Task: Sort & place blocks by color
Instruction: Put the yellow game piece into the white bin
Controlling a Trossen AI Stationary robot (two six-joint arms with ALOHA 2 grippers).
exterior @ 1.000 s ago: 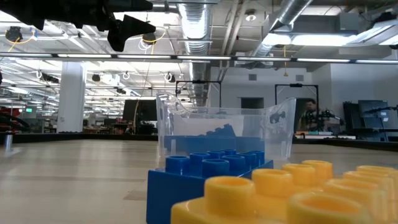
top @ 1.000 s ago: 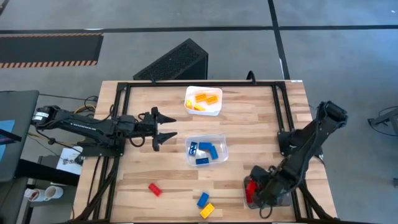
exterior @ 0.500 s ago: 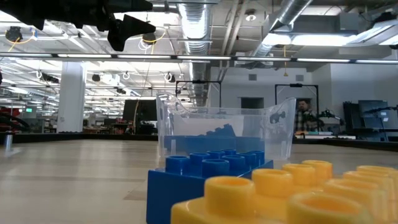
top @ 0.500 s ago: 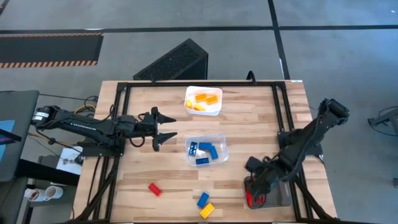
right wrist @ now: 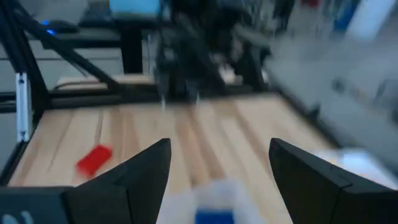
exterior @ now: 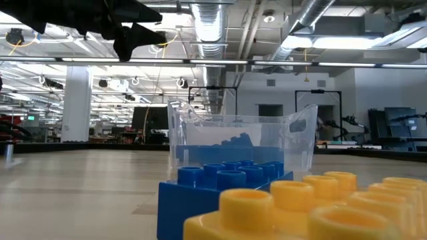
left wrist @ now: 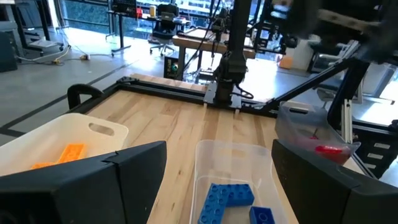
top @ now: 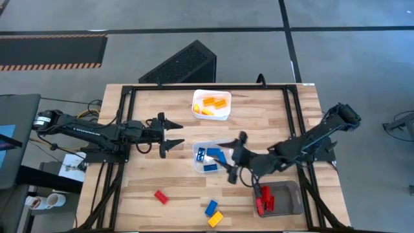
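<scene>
A wooden table [top: 155, 113] seen from above carries three containers. Both dark arms reach toward its middle. The left gripper [top: 169, 134] hangs with fingers spread wide and empty, just left of the clear tub [top: 230, 147]. The right gripper [top: 231, 158] sits at that tub's right edge, fingers also wide apart and empty. A white tray [top: 197, 111] near the far edge holds orange blocks [top: 213, 102]. The clear tub at the centre holds blue blocks [top: 215, 155]. A grey tray [top: 290, 197] at the near right holds red blocks [top: 264, 199]. Loose on the table near the front edge lie a red block [top: 160, 197], a blue block [top: 211, 208] and a yellow block [top: 215, 219], the last two touching.
</scene>
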